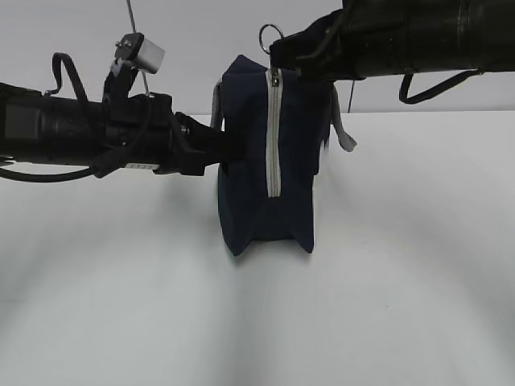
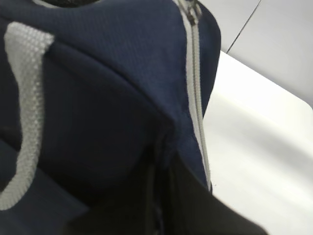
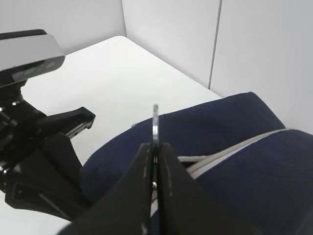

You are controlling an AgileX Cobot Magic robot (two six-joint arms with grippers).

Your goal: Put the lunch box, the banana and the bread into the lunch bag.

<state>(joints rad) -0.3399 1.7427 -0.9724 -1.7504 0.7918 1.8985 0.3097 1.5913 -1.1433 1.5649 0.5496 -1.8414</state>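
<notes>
The lunch bag (image 1: 269,157) hangs from the grippers at the centre of the exterior view above the white desk (image 1: 386,281), its narrow end facing the camera and its long axis running away into the frame. A grey zipper (image 1: 273,133) runs vertically down that end, stopping short of the bottom. The fabric is navy, finely woven and matte; the bottom corners hang down in points.

From the left of the frame the left gripper (image 1: 228,149) meets the bag's side, closed with the cloth pinched; its fingertips are lost against the dark fabric. At the upper right the right gripper (image 1: 278,50) is shut on the metal ring pull (image 1: 270,34) at the bag's top.

A grey webbing handle (image 1: 344,133) hangs behind the bag, partly hidden.
</notes>
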